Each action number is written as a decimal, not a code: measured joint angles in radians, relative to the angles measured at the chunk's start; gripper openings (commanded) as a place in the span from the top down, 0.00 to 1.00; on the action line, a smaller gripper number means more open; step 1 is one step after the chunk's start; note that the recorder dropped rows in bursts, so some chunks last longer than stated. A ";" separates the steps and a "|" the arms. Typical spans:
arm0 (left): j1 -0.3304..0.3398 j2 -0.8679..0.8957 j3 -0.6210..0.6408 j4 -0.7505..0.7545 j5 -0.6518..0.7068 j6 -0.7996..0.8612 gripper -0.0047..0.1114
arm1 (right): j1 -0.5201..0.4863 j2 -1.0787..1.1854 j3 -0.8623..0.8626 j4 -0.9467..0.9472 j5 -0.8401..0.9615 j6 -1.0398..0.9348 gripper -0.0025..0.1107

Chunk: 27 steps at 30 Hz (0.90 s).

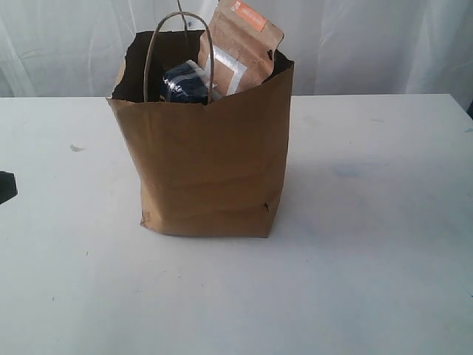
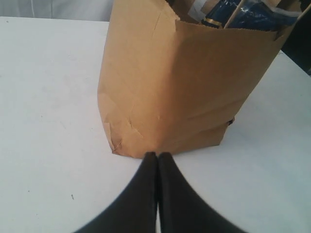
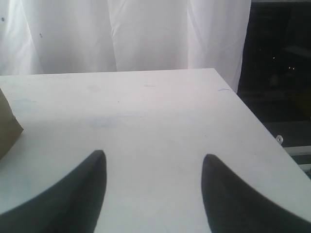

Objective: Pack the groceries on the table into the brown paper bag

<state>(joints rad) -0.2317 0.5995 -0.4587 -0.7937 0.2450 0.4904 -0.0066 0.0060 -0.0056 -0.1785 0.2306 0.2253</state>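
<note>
Standing upright on the table [image 1: 384, 251], the brown paper bag [image 1: 211, 170] sits slightly toward 11 o'clock from the tabletop's centre in the exterior view, mouth open.

Contents seen at the mouth:
- Brown orange-labelled pouch [image 1: 244, 44] leans out at the bag's 1 o'clock. Its upper part is above the rim, with the orange label at its top.
- Dark-blue noodle pack [image 1: 185, 83] is just beside the pouch on its 9 o'clock side, one end showing at rim level.
- Rest of the interior is too dark to read.

Twisted cord handle [image 1: 151, 59] arches above the near rim at about 11 o'clock.

Left gripper [image 2: 157, 156]: pincer narrow, the two black fingers pressed together and gripping nothing. Tips are high over the table, only lining up with the bag's bottom corner in the left wrist view; whether they touch the paper, I cannot tell. The paper is creased near that corner.

Right gripper [image 3: 154, 155]: pincer wide and empty. It hangs over the white tabletop near a corner of the table. One corner of the bag shows at the frame edge, well apart from the fingers.

Small dark shape [image 1: 4, 186] at the 9 o'clock edge of the exterior view, over the table; identity unclear. White curtain [image 1: 369, 44] hangs behind the table at 12 o'clock.
</note>
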 measured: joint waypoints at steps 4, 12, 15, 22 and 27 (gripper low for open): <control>0.000 0.000 0.000 0.000 0.000 0.000 0.96 | 0.000 0.000 0.000 0.000 0.000 0.000 0.50; 0.000 0.000 0.000 -0.002 0.000 0.000 0.96 | 0.000 0.000 0.000 0.000 0.000 0.002 0.50; 0.000 -0.009 0.002 -0.002 0.000 0.002 0.96 | 0.000 0.000 0.000 0.000 0.000 0.002 0.50; 0.000 -0.168 0.079 0.153 -0.002 0.004 0.96 | 0.000 0.000 0.000 0.000 0.000 0.002 0.50; 0.000 -0.329 0.182 0.499 -0.030 -0.216 0.96 | 0.000 0.000 0.000 0.000 0.000 0.002 0.50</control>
<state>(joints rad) -0.2317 0.2706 -0.2763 -0.2944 0.2150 0.2741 -0.0066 0.0060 -0.0056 -0.1785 0.2306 0.2273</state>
